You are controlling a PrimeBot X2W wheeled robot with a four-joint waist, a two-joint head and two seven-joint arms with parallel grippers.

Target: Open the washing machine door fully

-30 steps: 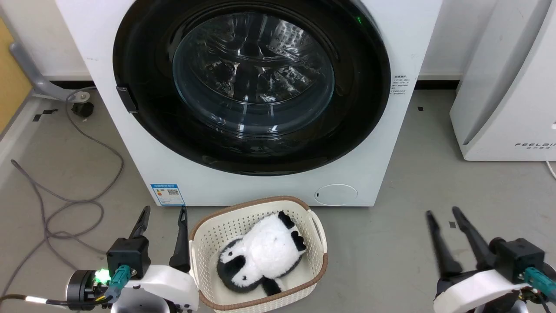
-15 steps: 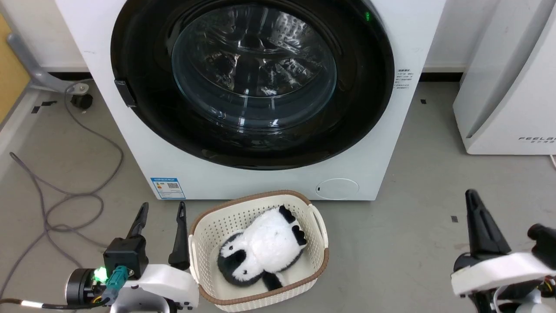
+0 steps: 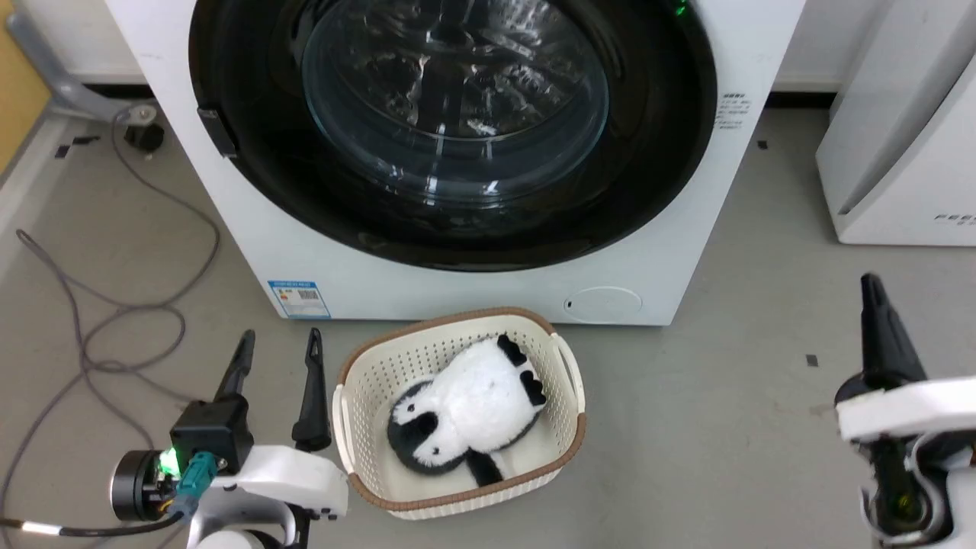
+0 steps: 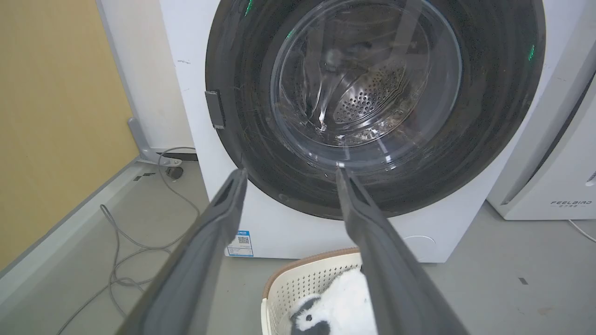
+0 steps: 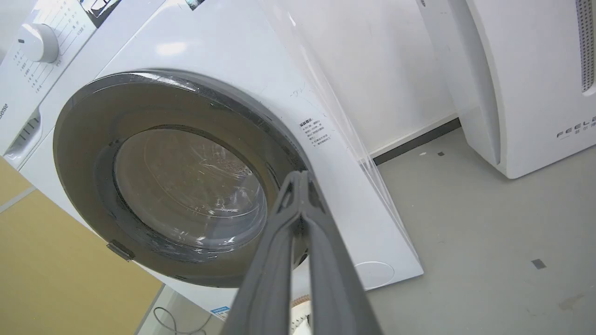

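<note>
Hovering at seven o'clock of the closed washing machine door (image 3: 305, 206), the left gripper (image 3: 280, 341) gapes wide — the right gripper (image 5: 300, 177), at four o'clock, pinched tight.

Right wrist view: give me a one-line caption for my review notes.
Closed washing machine door beyond the right gripper, jaws shut; a white appliance stands alongside.

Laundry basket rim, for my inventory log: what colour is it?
Brown, atop the cream perforated laundry basket; best in the head view.
</note>
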